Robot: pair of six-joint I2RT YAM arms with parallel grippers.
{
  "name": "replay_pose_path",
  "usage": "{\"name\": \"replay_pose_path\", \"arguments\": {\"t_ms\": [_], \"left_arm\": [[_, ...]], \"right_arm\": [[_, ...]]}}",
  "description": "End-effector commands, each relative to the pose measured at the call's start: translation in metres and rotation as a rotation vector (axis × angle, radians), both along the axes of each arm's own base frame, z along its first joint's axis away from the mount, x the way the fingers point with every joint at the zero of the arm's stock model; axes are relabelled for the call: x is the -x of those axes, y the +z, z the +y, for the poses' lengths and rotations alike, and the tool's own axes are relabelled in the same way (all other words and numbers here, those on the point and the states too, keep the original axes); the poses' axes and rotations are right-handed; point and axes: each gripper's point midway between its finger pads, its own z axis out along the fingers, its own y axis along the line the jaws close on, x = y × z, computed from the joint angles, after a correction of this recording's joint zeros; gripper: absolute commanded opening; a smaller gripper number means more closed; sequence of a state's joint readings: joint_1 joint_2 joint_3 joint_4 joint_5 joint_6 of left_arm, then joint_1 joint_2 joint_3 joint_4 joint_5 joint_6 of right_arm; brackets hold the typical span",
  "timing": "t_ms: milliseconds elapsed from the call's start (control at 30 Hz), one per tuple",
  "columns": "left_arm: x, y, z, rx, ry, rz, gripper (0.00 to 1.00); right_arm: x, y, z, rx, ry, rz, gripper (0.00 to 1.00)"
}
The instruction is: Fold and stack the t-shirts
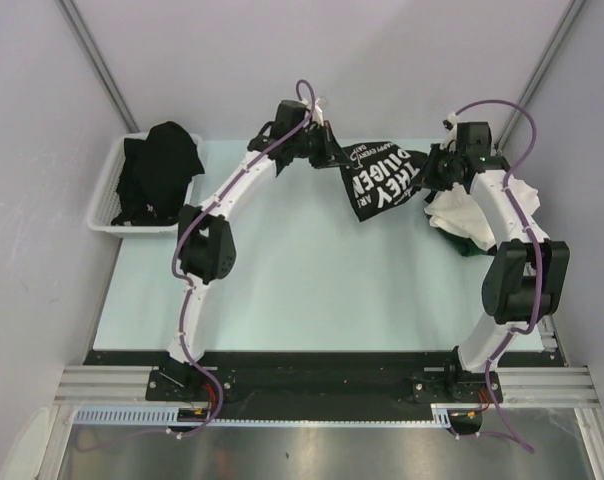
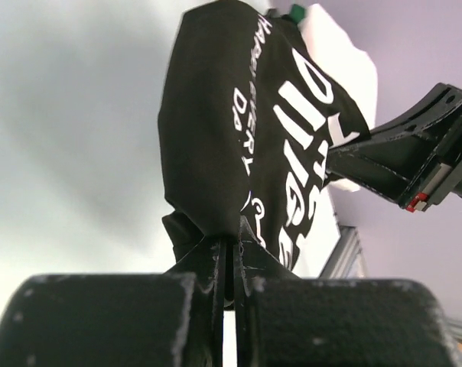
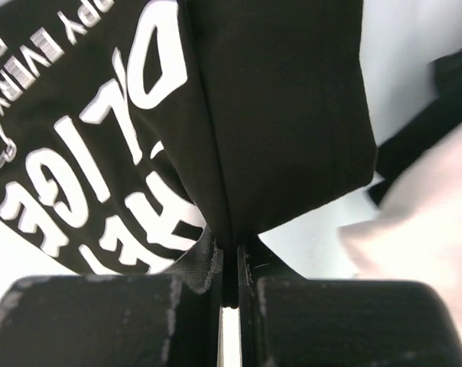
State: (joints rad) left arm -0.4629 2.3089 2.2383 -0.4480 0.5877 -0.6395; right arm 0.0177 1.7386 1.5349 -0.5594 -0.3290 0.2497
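Left gripper (image 2: 227,256) and right gripper (image 3: 229,256) each pinch the black cotton white-lettered t-shirt (image 1: 382,180), held aloft mid-fold; the next move likely requires lowering it flat.

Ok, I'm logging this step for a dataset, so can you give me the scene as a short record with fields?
held item: lettered black t-shirt, spanned between both arms
left end effector: shut on one edge of it
right end effector: shut on the opposite edge
waiting: black t-shirts heaped in the white basket, far left
stack: white t-shirt with a dark green t-shirt showing at its near edge, on the table by the right arm
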Motion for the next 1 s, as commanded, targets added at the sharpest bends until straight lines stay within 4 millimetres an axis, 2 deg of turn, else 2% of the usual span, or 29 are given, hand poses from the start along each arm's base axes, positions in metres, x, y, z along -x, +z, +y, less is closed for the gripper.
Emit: {"name": "replay_pose_path", "arguments": {"t_ms": [0, 33, 233, 300, 633, 833, 933, 967], "left_arm": [[0.006, 0.038, -0.037, 0.131, -0.034, -0.033, 0.00], [0.005, 0.044, -0.041, 0.149, -0.035, -0.050, 0.00], [0.012, 0.064, -0.067, 0.210, -0.032, -0.091, 0.00], [0.015, 0.064, -0.075, 0.221, -0.025, -0.096, 0.00], [0.026, 0.106, -0.117, 0.387, 0.016, -0.204, 0.00], [0.034, 0.119, -0.145, 0.474, 0.024, -0.199, 0.00], [0.039, 0.122, -0.157, 0.501, 0.033, -0.219, 0.00], [0.043, 0.116, -0.165, 0.498, 0.030, -0.216, 0.00]], "right_arm": [[-0.005, 0.060, -0.021, 0.085, -0.028, -0.135, 0.00], [-0.009, 0.069, -0.037, 0.097, -0.056, -0.156, 0.00], [-0.015, 0.083, -0.072, 0.135, -0.127, -0.175, 0.00], [-0.017, 0.089, -0.088, 0.171, -0.166, -0.189, 0.00], [-0.008, 0.121, -0.151, 0.335, -0.330, -0.256, 0.00], [-0.005, 0.143, -0.183, 0.365, -0.408, -0.302, 0.00], [0.001, 0.152, -0.195, 0.375, -0.434, -0.317, 0.00], [0.004, 0.152, -0.204, 0.374, -0.456, -0.315, 0.00]]}}
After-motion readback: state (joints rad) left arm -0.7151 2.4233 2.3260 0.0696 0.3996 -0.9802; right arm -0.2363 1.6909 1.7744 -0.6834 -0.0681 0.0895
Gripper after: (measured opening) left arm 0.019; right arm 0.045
